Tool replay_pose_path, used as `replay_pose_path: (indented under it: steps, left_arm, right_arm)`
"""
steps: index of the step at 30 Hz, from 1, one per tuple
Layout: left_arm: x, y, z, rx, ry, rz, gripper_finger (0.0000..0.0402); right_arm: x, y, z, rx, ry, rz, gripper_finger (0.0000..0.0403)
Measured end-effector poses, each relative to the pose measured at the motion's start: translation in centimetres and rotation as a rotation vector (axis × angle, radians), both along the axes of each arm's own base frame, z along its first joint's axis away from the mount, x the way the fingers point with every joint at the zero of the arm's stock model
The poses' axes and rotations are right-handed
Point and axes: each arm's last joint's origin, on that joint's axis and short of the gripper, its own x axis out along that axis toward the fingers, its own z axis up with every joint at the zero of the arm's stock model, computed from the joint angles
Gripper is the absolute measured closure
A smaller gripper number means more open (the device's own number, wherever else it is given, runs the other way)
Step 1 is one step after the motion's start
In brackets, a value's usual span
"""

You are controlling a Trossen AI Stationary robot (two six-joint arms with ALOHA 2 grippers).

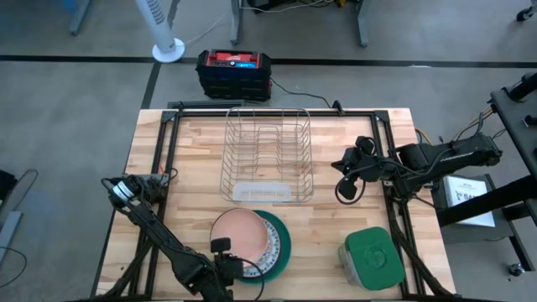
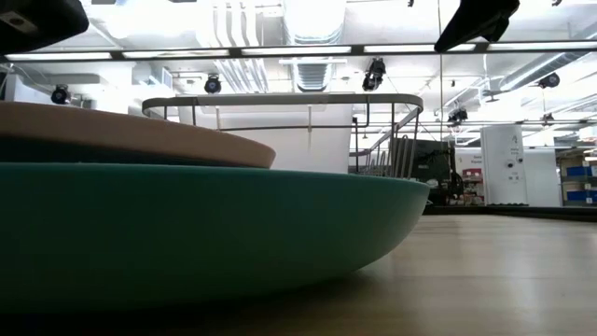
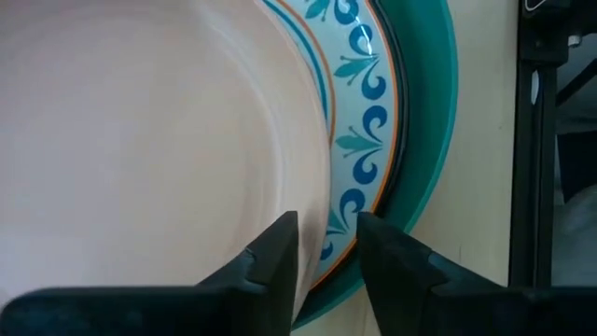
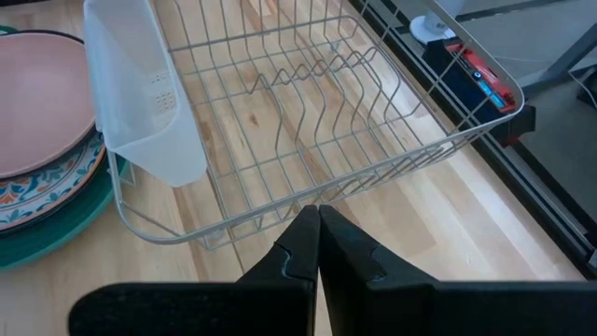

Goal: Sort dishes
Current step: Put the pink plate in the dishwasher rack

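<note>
Two dark, cable-draped arms

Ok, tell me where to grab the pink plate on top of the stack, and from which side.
Grip the salmon-pink plate by its rim, from the table's front edge where the left hand is now. It lies flat on the stack and is too wide to span, so only its thin raised edge fits between the fingers. The left hand's fingers are open at that rim, one over the plate, one over the patterned plate beneath.

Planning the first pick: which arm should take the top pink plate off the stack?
Left. Its tool is open at the pink plate rim; the right tool, shut, hangs beside the rack.
</note>
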Motion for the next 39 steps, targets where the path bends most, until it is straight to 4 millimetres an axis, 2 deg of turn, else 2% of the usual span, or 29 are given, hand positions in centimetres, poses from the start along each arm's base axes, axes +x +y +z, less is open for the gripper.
replay_pose_path:
  steps: [7,9,16,29,39]
  left_arm:
    - [0.0,0.0,0.0,0.003,-0.001,-0.005,0.0387]
    - [0.0,0.0,0.0,0.005,-0.001,-0.006,0.0395]
    - [-0.1,0.1,0.3,0.000,-0.004,-0.006,0.0397]
    - [0.3,-0.2,2.8,-0.012,-0.091,-0.026,0.0399]
    - [0.0,-1.0,6.5,0.033,-0.234,-0.090,0.0400]
  right_arm:
    - [0.0,0.0,0.0,0.000,0.000,0.000,0.0403]
    - [0.0,0.0,0.0,0.000,0.000,0.000,0.0403]
    - [0.0,0.0,0.0,0.000,0.000,0.000,0.0403]
    - [0.0,0.0,0.0,0.000,0.000,0.000,0.0403]
    - [0.0,0.0,0.0,0.000,0.000,0.000,0.0403]
